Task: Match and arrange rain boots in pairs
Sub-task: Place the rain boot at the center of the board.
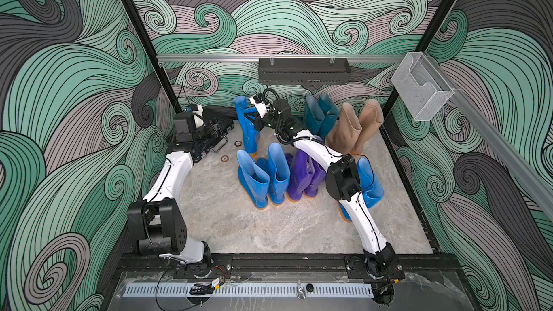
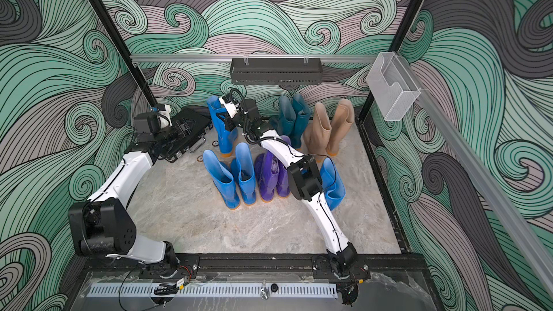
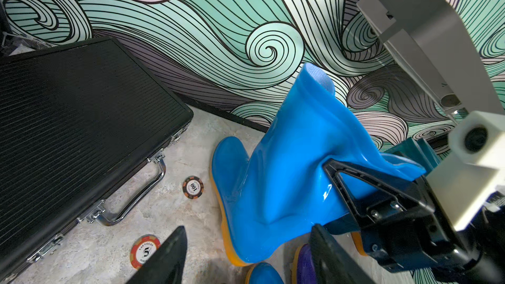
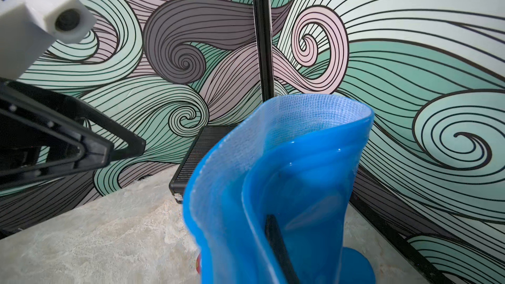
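A bright blue rain boot (image 1: pixel 249 133) (image 2: pixel 223 133) stands near the back wall, and my right gripper (image 1: pixel 255 115) (image 2: pixel 226 118) is shut on the rim of its shaft, which is pinched flat (image 3: pixel 287 173). One finger (image 4: pixel 276 239) shows outside the shaft; the other is hidden behind the boot wall. My left gripper (image 3: pixel 246 258) (image 1: pixel 217 133) hangs open just left of that boot, holding nothing. Two blue boots (image 1: pixel 263 181) and a purple pair (image 1: pixel 302 175) stand mid-floor. A teal pair (image 1: pixel 320 115) and a beige pair (image 1: pixel 353 127) stand at the back. Another blue boot (image 1: pixel 371 183) is behind the right elbow.
A flat black case (image 1: pixel 220 122) (image 3: pixel 82 121) with a metal handle lies at the back left under the left wrist. Two poker chips (image 1: pixel 224 158) (image 1: pixel 238 143) lie beside it. A black shelf (image 1: pixel 303 70) hangs on the back wall, a clear bin (image 1: pixel 419 91) on the right rail.
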`<state>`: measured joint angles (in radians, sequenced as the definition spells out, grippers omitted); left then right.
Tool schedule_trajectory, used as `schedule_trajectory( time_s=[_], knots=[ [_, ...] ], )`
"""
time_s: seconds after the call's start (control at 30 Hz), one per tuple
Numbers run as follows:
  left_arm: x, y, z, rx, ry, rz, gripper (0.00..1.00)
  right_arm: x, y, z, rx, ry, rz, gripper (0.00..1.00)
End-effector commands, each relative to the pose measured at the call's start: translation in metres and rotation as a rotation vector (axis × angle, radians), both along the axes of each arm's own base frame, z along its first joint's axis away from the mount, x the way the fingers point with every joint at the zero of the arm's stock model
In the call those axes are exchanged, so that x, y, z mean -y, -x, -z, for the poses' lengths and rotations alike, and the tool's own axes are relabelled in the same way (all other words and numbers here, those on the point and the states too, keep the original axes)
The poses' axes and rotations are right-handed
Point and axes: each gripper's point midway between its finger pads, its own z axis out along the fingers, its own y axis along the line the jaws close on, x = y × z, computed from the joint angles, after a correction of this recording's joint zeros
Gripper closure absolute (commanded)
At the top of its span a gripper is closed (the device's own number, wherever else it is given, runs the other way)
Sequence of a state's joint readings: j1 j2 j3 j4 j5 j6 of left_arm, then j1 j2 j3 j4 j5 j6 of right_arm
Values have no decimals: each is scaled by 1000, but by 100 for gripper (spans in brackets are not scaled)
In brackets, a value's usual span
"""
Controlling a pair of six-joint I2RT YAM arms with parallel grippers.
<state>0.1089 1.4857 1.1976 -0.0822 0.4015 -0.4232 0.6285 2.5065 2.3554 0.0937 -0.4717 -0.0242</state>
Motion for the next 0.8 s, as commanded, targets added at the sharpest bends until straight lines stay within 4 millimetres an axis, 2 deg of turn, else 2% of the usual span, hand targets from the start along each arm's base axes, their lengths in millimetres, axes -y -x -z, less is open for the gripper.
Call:
schedule_trajectory(
  time_s=[0.0, 0.1, 0.23, 0.27, 0.3, 0.37, 0.47, 0.5, 0.57, 0.77],
  knots=[
    [6, -5, 7, -16, 31, 33, 27, 4, 7, -33, 116, -21, -18, 100],
    [10, -12, 8, -37, 60, 48, 26, 4, 3, -31, 139, -9, 15, 100],
    [18, -14, 13, -85, 78, 90, 25, 4, -2, -12, 87, -3, 19, 100],
    [19, -13, 14, -92, 76, 95, 25, 4, -1, -7, 72, -1, 13, 84],
    [19, -12, 15, -97, 73, 96, 25, 5, 0, -4, 61, -2, 20, 60],
    [18, -10, 15, -96, 61, 96, 25, 9, 2, -4, 55, 0, 49, 48],
    [17, -7, 11, -94, 48, 91, 24, 22, 0, -20, 46, -8, 134, 29],
    [16, -6, 10, -93, 44, 85, 24, 26, 1, -27, 46, -15, 153, 18],
    [17, -4, 6, -84, 36, 87, 24, 34, 4, -43, 56, -17, 178, 3],
    [20, 3, -6, -64, 39, 92, 24, 51, 25, -99, 62, -6, 229, 1]
  ],
)
